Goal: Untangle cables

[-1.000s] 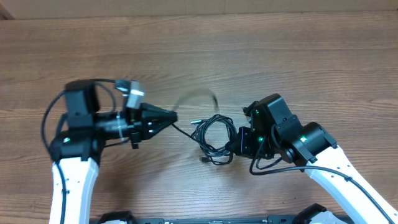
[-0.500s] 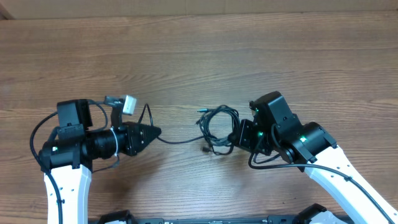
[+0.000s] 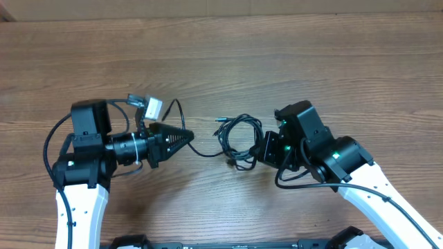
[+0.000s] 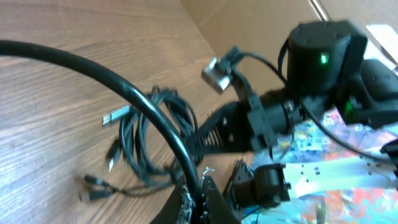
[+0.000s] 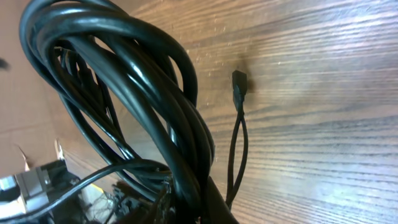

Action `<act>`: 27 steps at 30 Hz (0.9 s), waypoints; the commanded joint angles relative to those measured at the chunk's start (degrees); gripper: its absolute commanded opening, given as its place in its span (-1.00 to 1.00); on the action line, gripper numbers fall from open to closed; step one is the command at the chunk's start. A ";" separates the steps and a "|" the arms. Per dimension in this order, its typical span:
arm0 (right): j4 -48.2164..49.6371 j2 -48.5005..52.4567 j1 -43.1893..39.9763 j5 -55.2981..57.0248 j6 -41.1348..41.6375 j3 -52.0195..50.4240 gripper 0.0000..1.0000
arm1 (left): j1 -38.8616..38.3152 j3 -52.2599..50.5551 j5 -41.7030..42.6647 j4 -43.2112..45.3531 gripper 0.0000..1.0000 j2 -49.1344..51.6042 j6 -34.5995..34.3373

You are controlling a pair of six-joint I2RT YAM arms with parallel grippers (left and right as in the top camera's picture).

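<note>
A tangle of black cables (image 3: pixel 239 140) hangs above the middle of the wooden table, loose plug ends sticking out at its left. It also shows in the left wrist view (image 4: pixel 152 134) and the right wrist view (image 5: pixel 143 93). My left gripper (image 3: pixel 188 137) is shut on one black cable strand (image 4: pixel 124 93) that runs right to the tangle. My right gripper (image 3: pixel 259 153) is shut on the right side of the tangle, several loops pinched between its fingers (image 5: pixel 186 202). A small black plug (image 5: pixel 239 87) hangs beside the bundle.
The wooden table (image 3: pixel 221 62) stretches all round the arms. A silver connector (image 3: pixel 226 119) pokes out at the tangle's upper left. A cardboard wall shows behind the table in the left wrist view (image 4: pixel 249 18).
My left gripper has swung back right toward the tangle, still holding its strand, after pulling left. The tangle shifted slightly left and loosened. The right gripper stayed almost still.
</note>
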 commanded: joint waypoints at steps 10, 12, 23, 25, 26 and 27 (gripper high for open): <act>1.33 -0.26 3.91 -0.96 0.24 0.15 -0.92 | -24.70 1.25 -39.36 10.49 -0.91 -0.98 -22.77; 1.75 -0.24 3.91 -0.98 0.24 0.15 -0.92 | -30.38 1.25 -46.82 10.47 -0.92 -0.96 -22.88; 0.39 -0.26 3.91 -2.71 1.73 0.15 -0.92 | -51.84 1.22 -87.73 10.29 -0.91 4.11 -36.02; -0.59 -0.26 3.91 -2.69 1.70 0.15 -0.92 | -51.52 1.22 -92.02 10.62 -0.92 4.85 -40.04; -1.14 -0.26 3.91 -2.69 1.70 0.15 -0.92 | -51.21 1.22 -93.37 11.19 -0.91 4.90 -41.09; -1.64 -0.26 3.91 -2.69 1.70 0.15 -0.92 | -50.90 1.25 -94.09 12.17 -0.91 4.85 -41.24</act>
